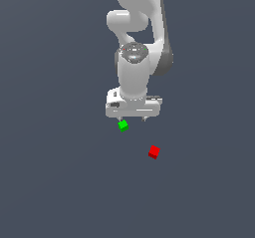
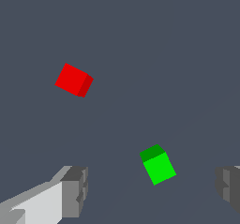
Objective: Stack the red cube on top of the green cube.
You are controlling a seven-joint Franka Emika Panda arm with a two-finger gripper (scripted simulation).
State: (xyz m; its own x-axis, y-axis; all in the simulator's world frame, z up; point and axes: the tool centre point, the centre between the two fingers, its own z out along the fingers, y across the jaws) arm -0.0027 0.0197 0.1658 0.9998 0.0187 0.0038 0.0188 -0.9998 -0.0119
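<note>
The red cube [image 1: 154, 152] lies on the dark grey floor, toward the exterior view's right and nearer the camera than the arm. The green cube [image 1: 123, 125] sits just below the white gripper [image 1: 132, 118], which hangs above the floor. In the wrist view the gripper [image 2: 152, 190] is open: its two grey fingers [image 2: 75, 190] stand wide apart with nothing held. The green cube [image 2: 158, 165] shows between them, on the floor below. The red cube [image 2: 73, 80] lies apart from it, outside the fingers' span.
The floor [image 1: 60, 182] is a plain dark grey surface with no other objects in view. The white arm [image 1: 137, 48] rises from the gripper toward the top of the exterior view.
</note>
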